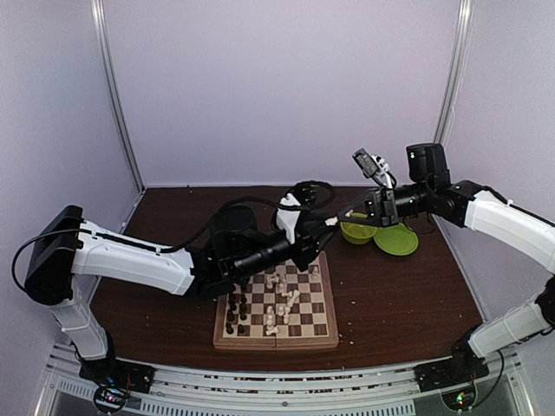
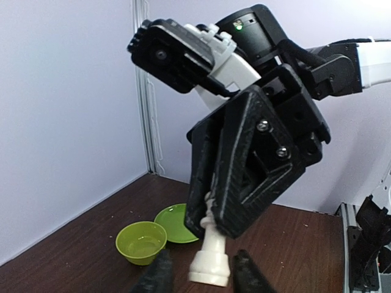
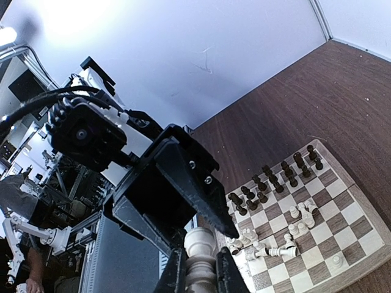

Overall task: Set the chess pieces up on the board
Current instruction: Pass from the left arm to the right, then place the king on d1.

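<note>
midair handoff | right gripper (image 3: pixel 200 271) pinches white chess piece (image 2: pixel 209 259) by its top | left gripper (image 2: pixel 204 278) narrow, just off its base | imo back left straight out, no twisting, then head for the board (image 1: pixel 276 342)

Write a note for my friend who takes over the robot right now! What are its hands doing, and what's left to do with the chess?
Right hand: shut on a white piece, up in the air.
Left hand: open around that piece's base, seemingly not squeezing.
Board: dark pieces stand in two rows along one side, so that looks done.
Left to do: white pieces lie jumbled mid-board, some tipped over; stand them in their rows.
</note>
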Action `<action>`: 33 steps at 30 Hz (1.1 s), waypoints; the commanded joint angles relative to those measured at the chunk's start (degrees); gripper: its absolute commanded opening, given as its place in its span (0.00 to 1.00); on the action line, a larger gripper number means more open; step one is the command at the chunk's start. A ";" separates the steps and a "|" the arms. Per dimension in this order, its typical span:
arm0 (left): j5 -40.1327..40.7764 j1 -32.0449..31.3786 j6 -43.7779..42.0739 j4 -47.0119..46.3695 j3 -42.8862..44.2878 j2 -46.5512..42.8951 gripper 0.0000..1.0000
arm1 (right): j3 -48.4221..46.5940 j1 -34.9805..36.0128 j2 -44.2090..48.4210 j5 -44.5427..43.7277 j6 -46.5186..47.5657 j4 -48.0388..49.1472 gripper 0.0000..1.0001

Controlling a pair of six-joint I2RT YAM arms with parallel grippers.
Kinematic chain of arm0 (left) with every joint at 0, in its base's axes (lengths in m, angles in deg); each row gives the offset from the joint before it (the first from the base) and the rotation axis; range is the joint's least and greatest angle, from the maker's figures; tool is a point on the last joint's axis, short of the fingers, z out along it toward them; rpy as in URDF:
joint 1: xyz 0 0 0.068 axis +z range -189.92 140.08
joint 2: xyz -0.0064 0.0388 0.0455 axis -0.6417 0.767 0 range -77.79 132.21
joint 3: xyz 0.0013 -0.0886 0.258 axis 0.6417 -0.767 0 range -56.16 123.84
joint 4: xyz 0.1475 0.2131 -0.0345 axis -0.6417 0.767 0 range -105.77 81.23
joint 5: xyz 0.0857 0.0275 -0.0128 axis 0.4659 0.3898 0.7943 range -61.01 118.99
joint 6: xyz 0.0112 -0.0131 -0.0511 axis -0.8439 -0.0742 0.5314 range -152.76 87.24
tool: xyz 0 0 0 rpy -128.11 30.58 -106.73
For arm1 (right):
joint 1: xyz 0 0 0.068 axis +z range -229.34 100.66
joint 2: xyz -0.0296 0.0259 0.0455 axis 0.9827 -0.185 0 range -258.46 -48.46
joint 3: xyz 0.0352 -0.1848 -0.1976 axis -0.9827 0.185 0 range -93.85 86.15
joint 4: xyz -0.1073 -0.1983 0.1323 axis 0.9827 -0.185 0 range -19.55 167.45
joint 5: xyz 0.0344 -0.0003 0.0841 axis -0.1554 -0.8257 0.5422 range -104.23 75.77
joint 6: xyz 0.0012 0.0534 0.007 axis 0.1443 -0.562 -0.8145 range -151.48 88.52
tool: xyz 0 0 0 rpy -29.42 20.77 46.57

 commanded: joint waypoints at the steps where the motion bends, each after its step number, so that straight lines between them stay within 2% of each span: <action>1: 6.13 0.40 0.87 1.53 0.02 -0.85 0.47 | -1.07 -0.22 1.76 -0.06 1.13 0.66 0.00; 4: 9.71 0.70 -2.12 7.53 -2.48 -6.11 0.59 | -7.02 -0.44 1.40 -5.99 13.96 -13.83 0.00; 7: 13.36 1.93 -4.51 20.06 -2.77 -13.45 0.64 | -10.66 -0.24 0.44 -14.50 25.39 -22.40 0.00; 12: 15.12 9.50 -3.25 44.71 4.47 -22.77 0.66 | -10.21 2.04 -1.28 -28.25 34.70 -27.02 0.00; 16: 13.10 17.30 -3.27 54.93 11.19 -24.15 0.71 | -8.88 6.04 -4.12 -35.76 38.01 -27.45 0.00; 21: 8.62 24.96 -5.08 56.27 14.39 -22.40 0.81 | -9.99 13.15 -10.18 -43.08 41.79 -29.98 0.00; 23: 6.27 28.00 -4.91 55.13 13.19 -22.28 0.81 | -11.21 14.90 -12.99 -44.58 42.60 -31.17 0.00; 27: -4.07 35.12 1.68 51.06 7.39 -24.67 0.81 | -11.93 17.66 -17.71 -46.45 43.37 -31.76 0.00; 33: -5.05 36.37 1.16 50.42 5.75 -26.69 0.79 | -12.85 19.55 -22.68 -49.24 43.83 -31.66 0.00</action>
